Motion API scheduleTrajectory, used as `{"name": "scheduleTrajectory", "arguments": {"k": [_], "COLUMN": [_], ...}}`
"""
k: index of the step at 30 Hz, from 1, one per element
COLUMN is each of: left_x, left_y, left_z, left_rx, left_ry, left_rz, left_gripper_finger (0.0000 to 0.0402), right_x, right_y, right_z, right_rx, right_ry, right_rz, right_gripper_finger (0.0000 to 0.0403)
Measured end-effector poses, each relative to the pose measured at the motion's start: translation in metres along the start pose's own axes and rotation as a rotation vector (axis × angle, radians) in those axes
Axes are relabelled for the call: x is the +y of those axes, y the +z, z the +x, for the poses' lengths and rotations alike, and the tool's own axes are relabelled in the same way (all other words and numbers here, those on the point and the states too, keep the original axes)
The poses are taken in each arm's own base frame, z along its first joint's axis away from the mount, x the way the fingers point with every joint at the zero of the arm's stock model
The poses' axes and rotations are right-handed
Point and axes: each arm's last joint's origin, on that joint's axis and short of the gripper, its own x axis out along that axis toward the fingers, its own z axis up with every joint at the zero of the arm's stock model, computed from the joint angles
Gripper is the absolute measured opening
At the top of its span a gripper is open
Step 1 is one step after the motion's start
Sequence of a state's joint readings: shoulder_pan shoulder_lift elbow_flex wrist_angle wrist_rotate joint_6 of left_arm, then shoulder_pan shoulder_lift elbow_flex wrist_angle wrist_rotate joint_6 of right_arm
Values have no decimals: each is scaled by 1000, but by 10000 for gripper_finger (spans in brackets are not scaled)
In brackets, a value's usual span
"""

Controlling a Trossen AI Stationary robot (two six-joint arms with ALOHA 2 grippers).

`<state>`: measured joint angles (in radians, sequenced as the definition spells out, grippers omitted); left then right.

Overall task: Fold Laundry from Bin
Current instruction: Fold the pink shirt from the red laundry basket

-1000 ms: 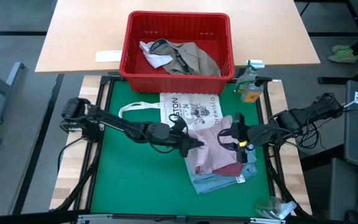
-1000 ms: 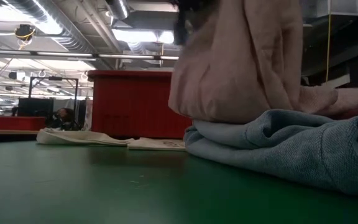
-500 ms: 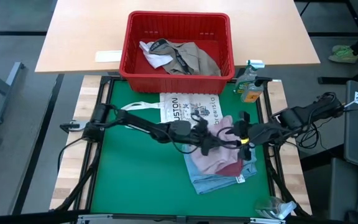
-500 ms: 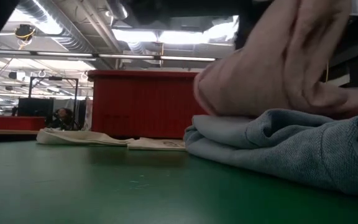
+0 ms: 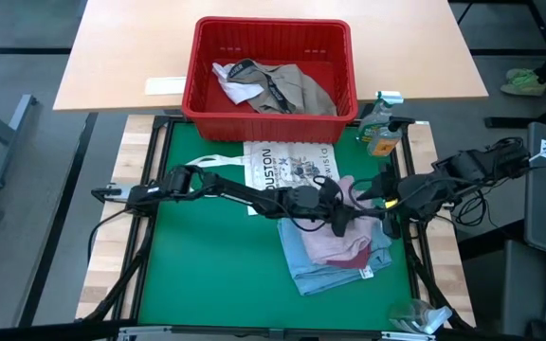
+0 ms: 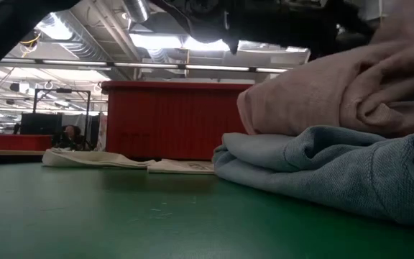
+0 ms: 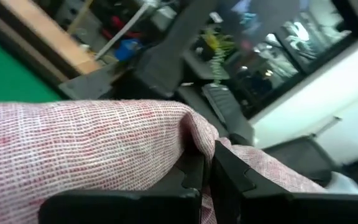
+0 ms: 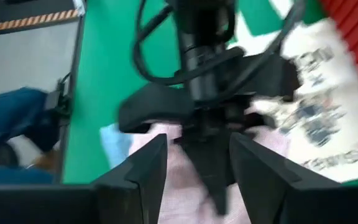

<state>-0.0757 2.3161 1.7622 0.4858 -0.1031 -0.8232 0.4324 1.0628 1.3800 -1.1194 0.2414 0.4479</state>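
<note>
Reaching across the green mat (image 5: 207, 275), my left gripper (image 5: 347, 216) is clamped on the pink shirt (image 5: 335, 248), carrying its edge over the stack. That shirt lies on a light blue garment (image 5: 325, 279) with a maroon piece (image 5: 366, 256) showing beneath. My right gripper (image 5: 387, 210) waits just beside, jaws partly open, holding nothing. Behind, the red bin (image 5: 271, 104) holds white and khaki pieces (image 5: 278, 83), so I judge the task roughly half complete.

In the low view the pink garment (image 6: 336, 93) runs past the picture's right edge.
</note>
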Motion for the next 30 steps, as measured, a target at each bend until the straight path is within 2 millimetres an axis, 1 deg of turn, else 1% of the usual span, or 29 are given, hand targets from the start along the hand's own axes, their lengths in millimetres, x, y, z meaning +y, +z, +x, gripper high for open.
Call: {"name": "scheduleTrajectory", "arguments": {"k": [3, 5, 8, 13, 17, 21, 24, 28, 30], "left_x": [6, 10, 14, 13, 13, 13, 13, 12, 10], "left_y": [-2, -3, -3, -3, -4, -3, -3, 1, 3], "left_z": [0, 0, -1, -1, -1, -1, -1, 0, 0], "left_rx": [-7, -12, -26, -39, -34, -32, -31, -54, -77], "left_ry": [41, 91, 132, 143, 145, 145, 142, 122, 106], "left_rz": [2, 7, 45, 86, 134, 214, 280, 292, 331], "left_gripper_finger": [9, 10, 10, 11, 11, 15, 36, 83, 104], "right_x": [2, 4, 6, 7, 4, 0, -2, -5, -6], "right_y": [-1, -3, -11, -29, -42, -54, -61, -72, -78], "right_z": [7, 16, 31, 59, 71, 76, 79, 86, 89], "right_rx": [52, 84, 155, 295, 357, 442, 488, 534, 561], "right_ry": [3, -6, 0, 2, -17, -44, -61, -83, -90], "right_rz": [9, 4, -7, -23, 5, 47, 63, 70, 86], "right_gripper_finger": [175, 175, 175, 175, 175, 175, 175, 175, 175]}}
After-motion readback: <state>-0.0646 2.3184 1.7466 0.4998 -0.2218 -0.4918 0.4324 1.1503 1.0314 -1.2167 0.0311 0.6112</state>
